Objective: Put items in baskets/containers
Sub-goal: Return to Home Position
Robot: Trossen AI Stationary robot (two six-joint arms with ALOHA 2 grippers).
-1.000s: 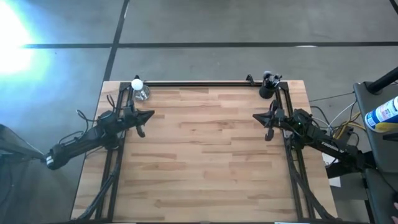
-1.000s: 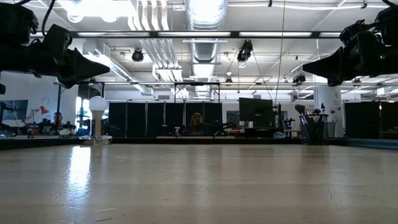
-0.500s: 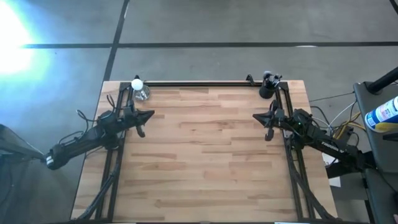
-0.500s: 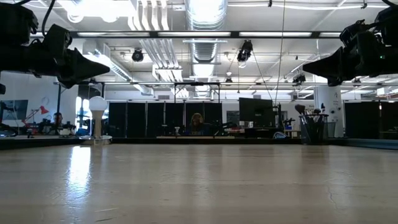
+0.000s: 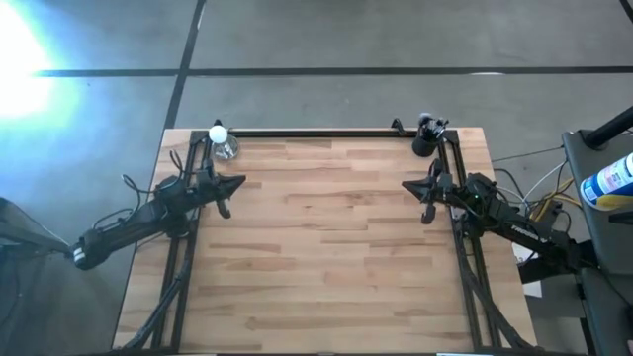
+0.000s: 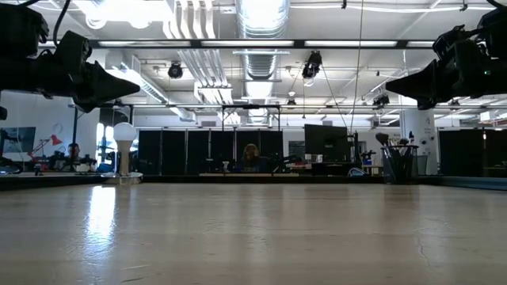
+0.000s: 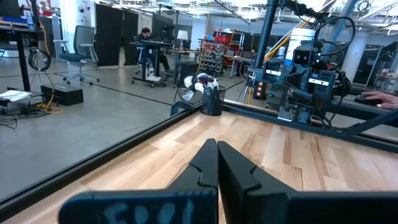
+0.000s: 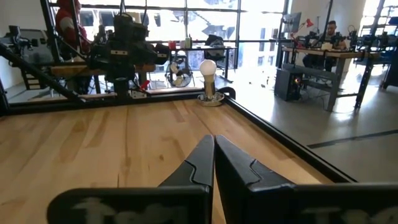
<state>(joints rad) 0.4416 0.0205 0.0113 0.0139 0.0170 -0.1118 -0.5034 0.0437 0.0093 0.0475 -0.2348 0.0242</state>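
A small black cup (image 5: 425, 144) stands at the table's far right corner with the brushes upright in it, their tips above its rim; it also shows as the cup (image 6: 398, 166) in the low view and the cup (image 7: 212, 100) in the left wrist view. My left gripper (image 5: 240, 182) hovers shut above the table's left edge, and its shut fingers show in the left wrist view (image 7: 217, 149). My right gripper (image 5: 406, 185) hovers shut above the right edge, just nearer than the cup, fingers closed in its wrist view (image 8: 214, 144). Neither touches anything.
A white light bulb on a clear base (image 5: 220, 138) stands at the far left corner, also seen as the bulb (image 8: 208, 76) in the right wrist view. A black rail (image 5: 316, 133) runs along the far edge. A spray bottle (image 5: 607, 181) sits on a stand off the table's right.
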